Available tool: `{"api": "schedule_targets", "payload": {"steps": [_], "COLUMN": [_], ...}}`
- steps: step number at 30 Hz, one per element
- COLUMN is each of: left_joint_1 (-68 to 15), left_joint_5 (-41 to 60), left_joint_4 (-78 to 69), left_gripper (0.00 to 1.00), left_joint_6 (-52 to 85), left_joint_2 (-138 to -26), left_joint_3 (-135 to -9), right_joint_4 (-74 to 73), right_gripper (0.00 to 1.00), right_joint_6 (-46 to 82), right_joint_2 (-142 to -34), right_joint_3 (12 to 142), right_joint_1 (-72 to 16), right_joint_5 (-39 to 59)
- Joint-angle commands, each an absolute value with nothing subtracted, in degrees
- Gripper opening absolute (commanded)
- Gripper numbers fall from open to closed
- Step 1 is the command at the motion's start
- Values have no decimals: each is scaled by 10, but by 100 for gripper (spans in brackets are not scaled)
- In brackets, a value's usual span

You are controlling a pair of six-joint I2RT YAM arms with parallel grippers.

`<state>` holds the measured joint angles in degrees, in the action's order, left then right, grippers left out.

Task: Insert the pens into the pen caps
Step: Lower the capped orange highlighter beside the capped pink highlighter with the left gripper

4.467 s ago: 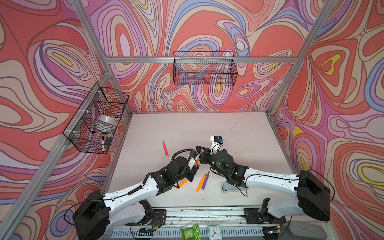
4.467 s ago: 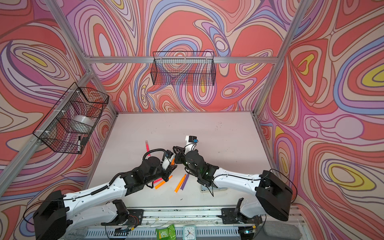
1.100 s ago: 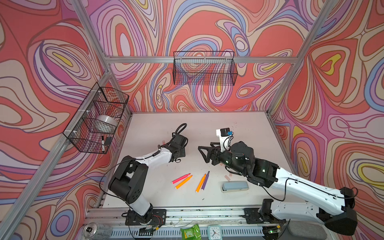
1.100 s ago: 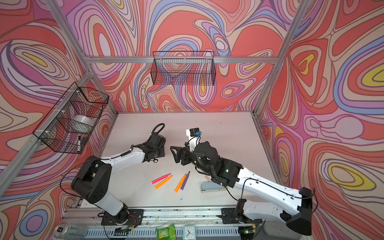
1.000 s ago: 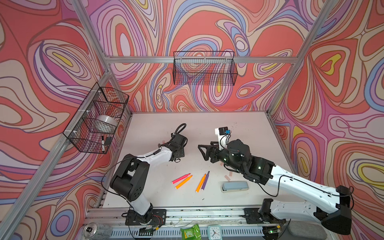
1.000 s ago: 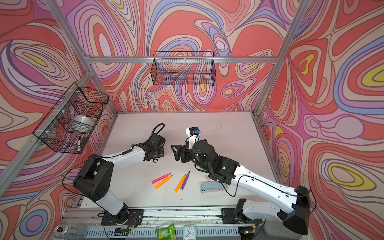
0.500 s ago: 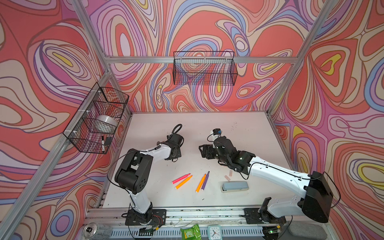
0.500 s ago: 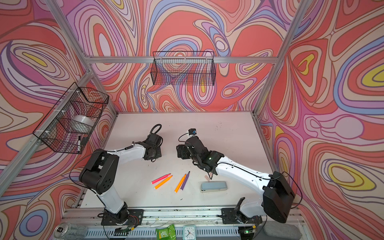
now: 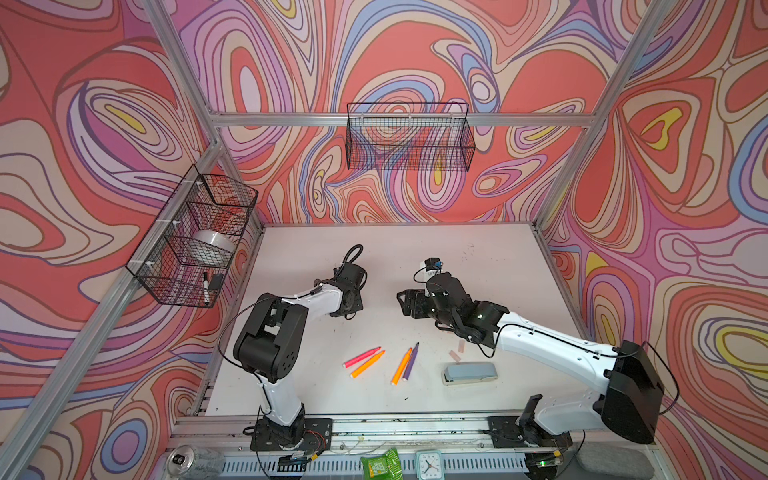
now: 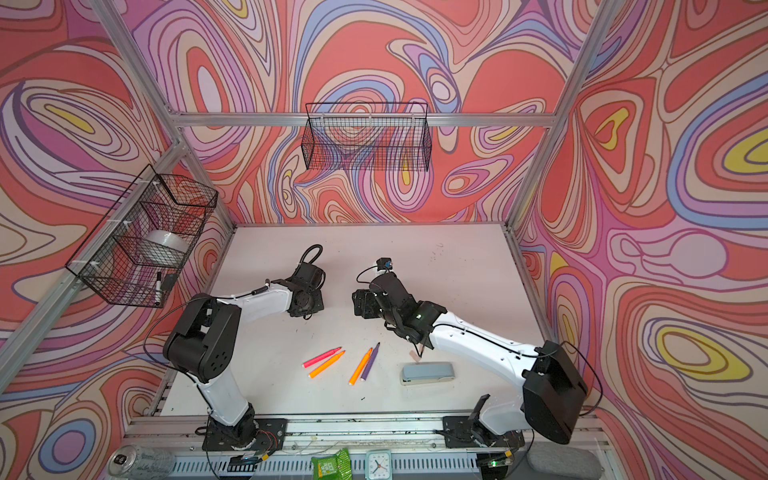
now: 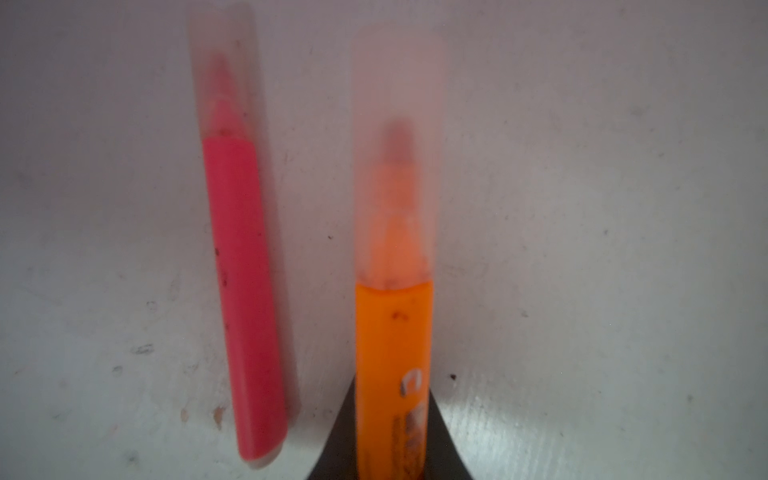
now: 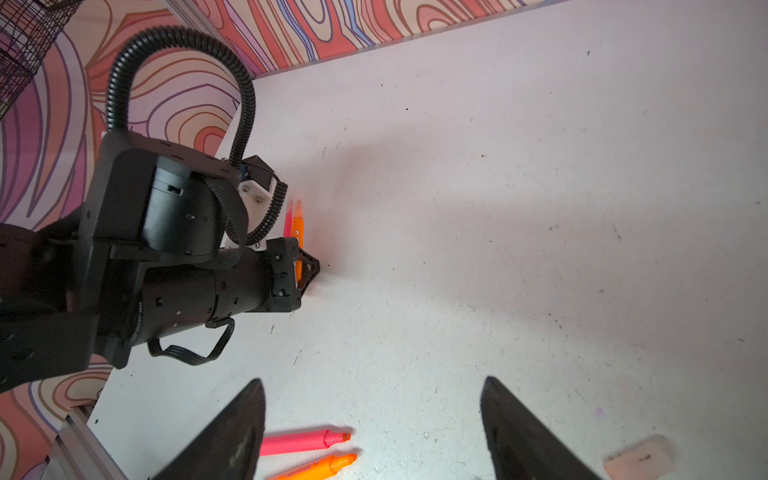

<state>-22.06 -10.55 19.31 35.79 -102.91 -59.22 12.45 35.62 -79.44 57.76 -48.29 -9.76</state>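
Both top views were lit brightly and evenly from above, and only soft shadows were cast onto the table point(image 9: 478, 257). In the left wrist view the orange pen point(image 11: 392, 353) and pink pen point(image 11: 245, 291) were blurred, most towards their tips, and glare was caught on the table. In the right wrist view a broad faint shadow was thrown, and the pen cap point(image 12: 640, 457) at the edge was smeared.

In both top views the left gripper point(image 12: 306, 266) and the pens under it lie hidden beneath its own wrist point(image 9: 347, 291). In the left wrist view the orange pen point(image 11: 392, 353) runs off the picture's edge, and its cap point(image 11: 395, 104) and the pink pen point(image 11: 243, 291) are blurred. At four o'clock on the bench point(image 10: 457, 270) a loose cap point(image 10: 414, 354) is too small for detail.
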Motion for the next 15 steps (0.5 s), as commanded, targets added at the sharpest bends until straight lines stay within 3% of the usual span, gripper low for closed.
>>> {"api": "schedule_targets", "payload": {"steps": [1, 6, 15], "left_joint_1": [-217, -217, -217], "left_joint_5": [-106, -105, -102], "left_joint_4": [222, 224, 227], "left_gripper": [13, 11, 23], "left_joint_6": [367, 366, 366], "left_joint_2": [-1044, -1047, -1053], "left_joint_3": [-602, -605, -608], "right_joint_4": [125, 127, 128], "right_gripper": [84, 84, 84], "right_joint_6": [359, 360, 361], "right_joint_2": [-797, -793, -789], "right_joint_3": [578, 579, 577], "right_joint_1": [-480, -480, -479], "right_joint_5": [-95, -95, -95]}}
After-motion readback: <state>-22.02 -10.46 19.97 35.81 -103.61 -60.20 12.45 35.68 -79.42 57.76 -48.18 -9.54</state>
